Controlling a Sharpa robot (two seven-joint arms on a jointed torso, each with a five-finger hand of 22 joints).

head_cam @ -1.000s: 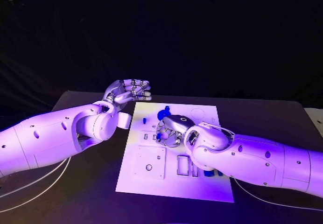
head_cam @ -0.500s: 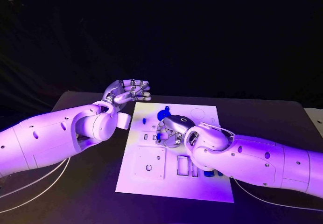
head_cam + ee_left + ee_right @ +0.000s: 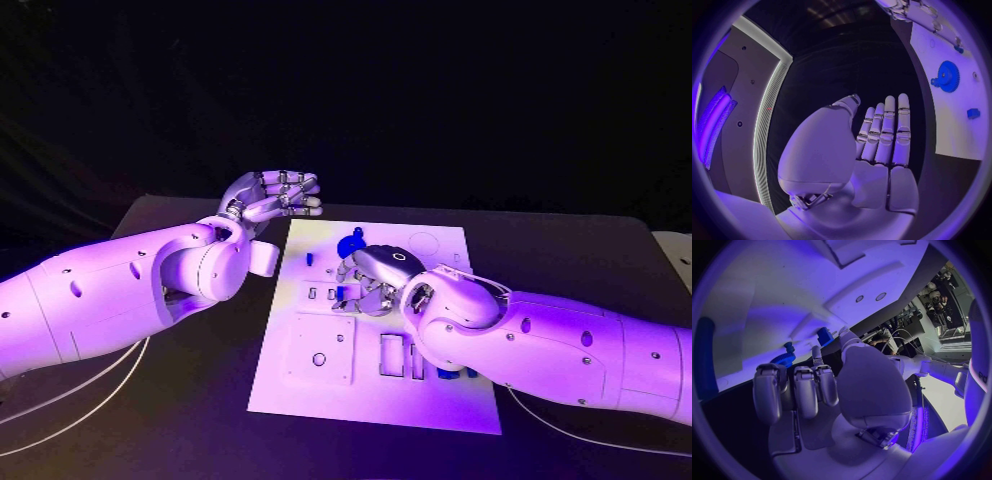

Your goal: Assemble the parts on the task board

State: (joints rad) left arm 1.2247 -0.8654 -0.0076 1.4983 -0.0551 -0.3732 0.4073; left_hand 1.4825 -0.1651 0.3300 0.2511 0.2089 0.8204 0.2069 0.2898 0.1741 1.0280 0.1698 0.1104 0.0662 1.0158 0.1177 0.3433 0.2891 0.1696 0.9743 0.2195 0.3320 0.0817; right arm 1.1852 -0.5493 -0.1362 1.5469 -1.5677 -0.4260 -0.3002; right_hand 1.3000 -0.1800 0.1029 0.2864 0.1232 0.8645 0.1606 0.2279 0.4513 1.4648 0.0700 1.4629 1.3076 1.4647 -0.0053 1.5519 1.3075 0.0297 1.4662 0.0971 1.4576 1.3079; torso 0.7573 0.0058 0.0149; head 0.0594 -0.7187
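The white task board [image 3: 433,400] lies in the middle of the black table. My right hand [image 3: 369,279] hangs over its middle with fingers curled down. Its thumb and a fingertip [image 3: 816,351] are open over a small blue part [image 3: 824,336], which sits low at the board [image 3: 767,295]. A blue gear [image 3: 351,243] stands just beyond that hand, and also shows in the left wrist view [image 3: 947,76]. My left hand [image 3: 274,196] hovers off the board's far left corner, fingers curled in, holding nothing. Another small blue part [image 3: 973,113] lies on the board [image 3: 954,135].
More blue parts [image 3: 449,372] lie near the board's right edge, half hidden under my right forearm. A raised white square plate [image 3: 319,348] sits at the board's near left. My left forearm [image 3: 116,290] spans the table left of the board.
My right hand and forearm have edged slightly to the right. The left hand has stayed put.
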